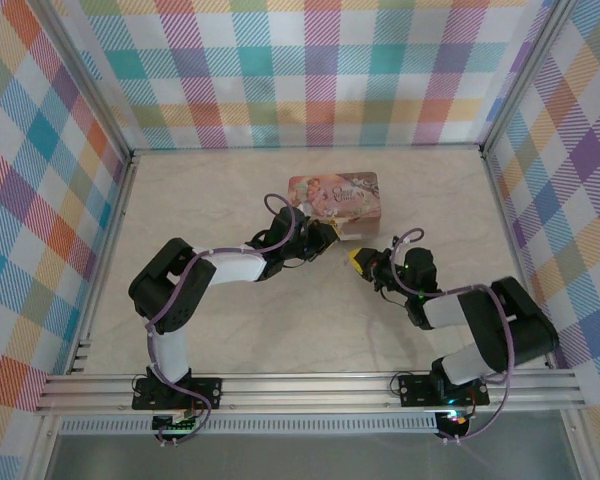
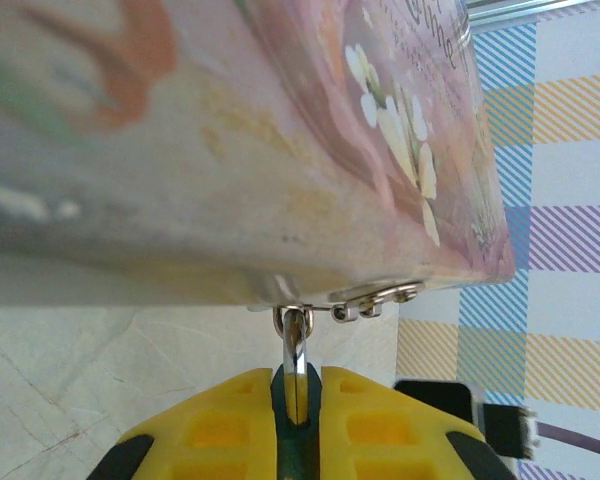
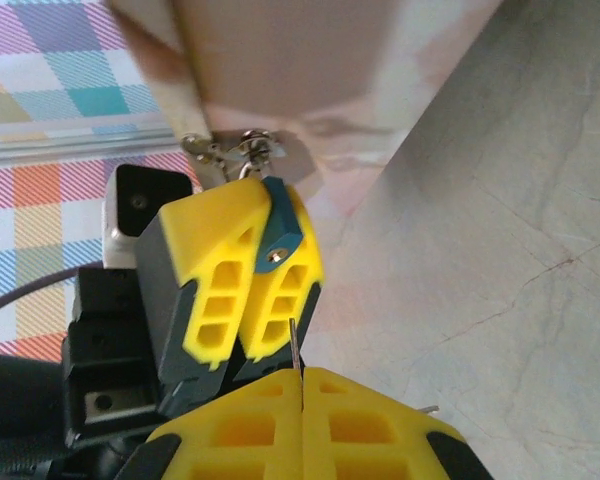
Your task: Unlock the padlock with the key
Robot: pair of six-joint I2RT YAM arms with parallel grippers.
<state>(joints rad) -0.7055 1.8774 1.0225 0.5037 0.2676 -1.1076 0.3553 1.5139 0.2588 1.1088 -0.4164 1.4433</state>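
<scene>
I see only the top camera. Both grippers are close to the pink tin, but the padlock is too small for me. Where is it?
Observer: In the left wrist view the left gripper is shut on the padlock, whose shackle passes through the clasp of the tin.
Operator: And the key?
Observer: The right wrist view shows the key sticking out of the tip of the shut right gripper.
Operator: Is it in the lock?
Observer: Not yet. In that view the key's tip is apart from the padlock's blue body.
</scene>
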